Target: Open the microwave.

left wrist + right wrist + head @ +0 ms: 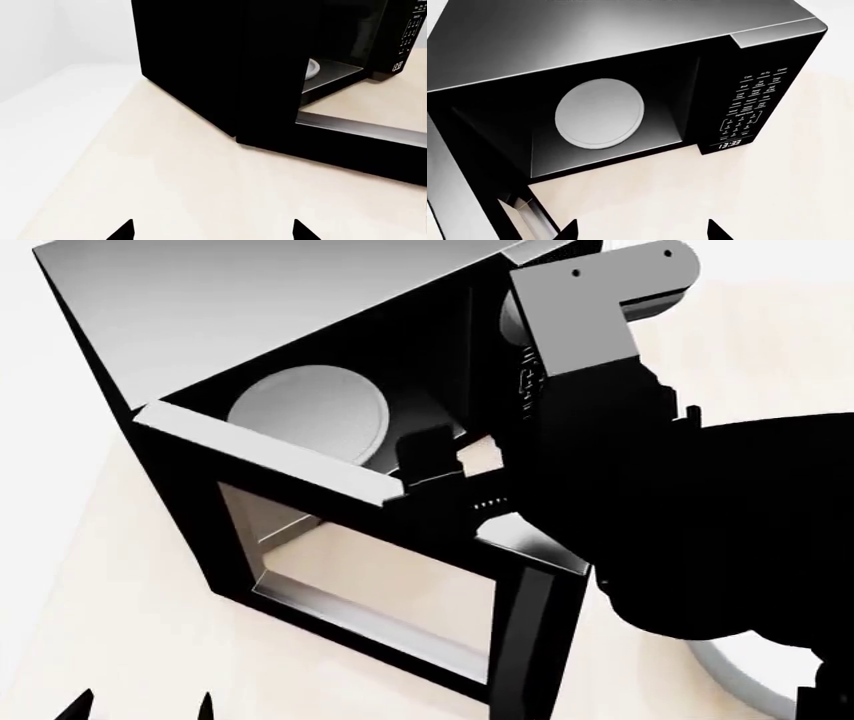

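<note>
Microwave (627, 75) comes second in our account, since we start at the fingers: our right gripper (642, 231) shows two dark fingertips (570, 231) spread wide apart with only bare tabletop (760, 200) between them, holding nothing, and they hover just in front of the oven's open mouth. Our left gripper (213, 231) likewise shows two fingertips (123, 232) set wide with nothing between them, low over the tabletop and well apart from the oven's side; in the head view those same two tips show at the lower edge.

Moving outward, we count one microwave, standing on the pale tabletop with its grey metallic top up. Its one door (387, 590) is swung fully out on the hinge side, glass window (374, 585) facing us, with one vertical black handle (527, 640) along its free edge. Inside the cavity we count one white turntable (599, 114), round and lying flat on the floor. Beside the cavity is one keypad (754, 107) with white lettering, and below it one clock display (729, 145) reading 13:33.

Our right arm (667, 490) crosses in front of the oven's keypad side in the head view. One pale round rim (734, 680) shows beneath that arm; we cannot tell what it is.
</note>
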You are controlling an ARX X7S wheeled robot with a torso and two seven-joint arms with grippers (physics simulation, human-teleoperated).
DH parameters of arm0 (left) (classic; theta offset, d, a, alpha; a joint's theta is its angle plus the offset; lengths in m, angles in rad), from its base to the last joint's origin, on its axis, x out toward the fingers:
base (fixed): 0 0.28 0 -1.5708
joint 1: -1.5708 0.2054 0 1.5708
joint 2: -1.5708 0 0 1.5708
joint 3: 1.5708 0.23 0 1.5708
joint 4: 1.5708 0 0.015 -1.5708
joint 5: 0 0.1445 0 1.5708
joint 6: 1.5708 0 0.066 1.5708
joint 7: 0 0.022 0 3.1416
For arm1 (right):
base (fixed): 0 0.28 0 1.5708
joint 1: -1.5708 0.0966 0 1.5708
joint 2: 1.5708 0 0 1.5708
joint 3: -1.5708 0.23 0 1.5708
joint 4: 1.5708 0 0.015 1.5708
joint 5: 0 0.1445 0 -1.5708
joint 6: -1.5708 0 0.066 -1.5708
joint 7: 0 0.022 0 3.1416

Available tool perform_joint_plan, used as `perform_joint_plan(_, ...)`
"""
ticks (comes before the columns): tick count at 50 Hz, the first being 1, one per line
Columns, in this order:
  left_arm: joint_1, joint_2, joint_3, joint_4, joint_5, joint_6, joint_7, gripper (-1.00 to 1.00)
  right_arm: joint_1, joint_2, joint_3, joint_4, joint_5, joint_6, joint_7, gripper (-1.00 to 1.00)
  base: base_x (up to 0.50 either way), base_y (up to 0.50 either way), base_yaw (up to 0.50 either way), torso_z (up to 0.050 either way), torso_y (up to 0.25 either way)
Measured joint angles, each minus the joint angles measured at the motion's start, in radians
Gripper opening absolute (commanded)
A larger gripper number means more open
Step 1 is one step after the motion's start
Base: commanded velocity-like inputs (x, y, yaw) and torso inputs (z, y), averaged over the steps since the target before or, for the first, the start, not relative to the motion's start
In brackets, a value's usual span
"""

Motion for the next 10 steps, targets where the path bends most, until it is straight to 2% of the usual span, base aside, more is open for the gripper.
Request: perform_joint_plan(10, -0.001, -0.001, 0.002, -0.001, -0.001, 0.001, -0.001, 1.0, -0.024, 0.009, -0.002, -0.041, 0.063, -0.018, 0.057, 1.0, 0.0, 0.0, 0.01, -0.003, -0.008)
